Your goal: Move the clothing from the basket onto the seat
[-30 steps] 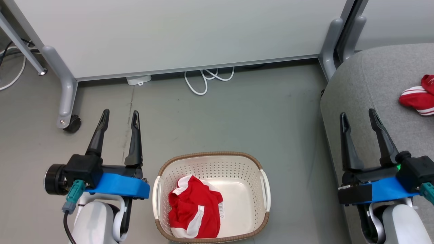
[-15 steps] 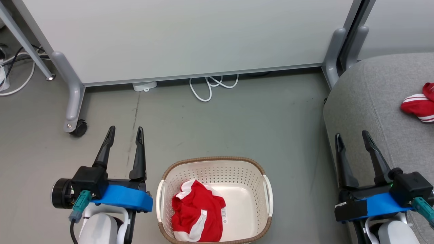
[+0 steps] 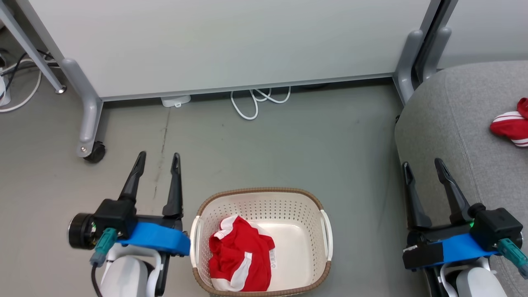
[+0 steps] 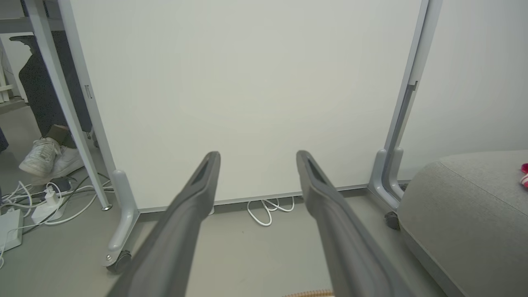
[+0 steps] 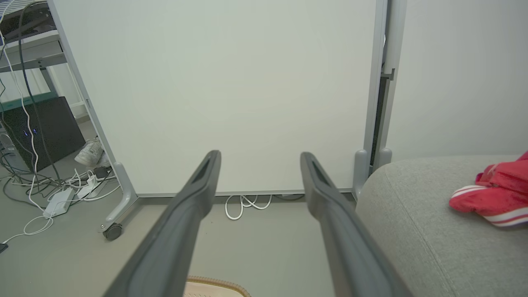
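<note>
Head view looking down, both wrist views low, facing partition [image 3: 227, 41] (shared)

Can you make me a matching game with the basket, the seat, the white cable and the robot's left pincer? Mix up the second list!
Things:
1 basket
2 seat
3 white cable
4 left pincer

Matches:
A looped at the foot of the white panel
B open, holding nothing
C grey, with a striped red garment on top
D cream, with a crumpled red garment inside

Pairs: 1-D, 2-C, 3-A, 4-B
</note>
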Controlling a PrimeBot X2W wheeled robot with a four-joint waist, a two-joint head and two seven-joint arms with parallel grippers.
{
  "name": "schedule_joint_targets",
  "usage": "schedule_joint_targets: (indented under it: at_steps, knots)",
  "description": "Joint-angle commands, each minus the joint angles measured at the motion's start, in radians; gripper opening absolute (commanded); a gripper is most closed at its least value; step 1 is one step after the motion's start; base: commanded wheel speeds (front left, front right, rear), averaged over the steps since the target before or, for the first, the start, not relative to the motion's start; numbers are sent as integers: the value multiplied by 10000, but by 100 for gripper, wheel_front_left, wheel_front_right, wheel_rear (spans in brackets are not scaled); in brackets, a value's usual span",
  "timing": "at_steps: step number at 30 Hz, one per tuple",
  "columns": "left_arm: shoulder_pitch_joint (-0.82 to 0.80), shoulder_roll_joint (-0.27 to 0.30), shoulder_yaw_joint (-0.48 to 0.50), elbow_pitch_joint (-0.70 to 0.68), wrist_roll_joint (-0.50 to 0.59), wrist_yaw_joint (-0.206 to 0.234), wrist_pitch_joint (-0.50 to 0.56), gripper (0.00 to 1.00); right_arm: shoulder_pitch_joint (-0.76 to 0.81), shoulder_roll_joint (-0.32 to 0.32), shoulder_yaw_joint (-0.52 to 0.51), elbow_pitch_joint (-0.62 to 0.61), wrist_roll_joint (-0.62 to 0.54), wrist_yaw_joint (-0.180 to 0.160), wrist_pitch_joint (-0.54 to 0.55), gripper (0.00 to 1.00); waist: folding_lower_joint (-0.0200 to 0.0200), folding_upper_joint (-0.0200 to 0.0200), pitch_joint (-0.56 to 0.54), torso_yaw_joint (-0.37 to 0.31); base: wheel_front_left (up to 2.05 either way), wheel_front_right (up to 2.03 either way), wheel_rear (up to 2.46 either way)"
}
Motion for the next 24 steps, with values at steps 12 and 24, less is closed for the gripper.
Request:
schedule_joint_targets:
  at_steps: [12,24]
  knots:
    - [-2219,1203,-2420,1259,-26,-14,-29,100,-1212,20,195,-347,-47,1,-4,100,0,0,1527,-674,0,0,0]
    - [-4755,2256,-5426,3442,-600,-12,-27,100,-2642,22,271,-800,191,1,-5,100,0,0,3776,-1591,0,0,0]
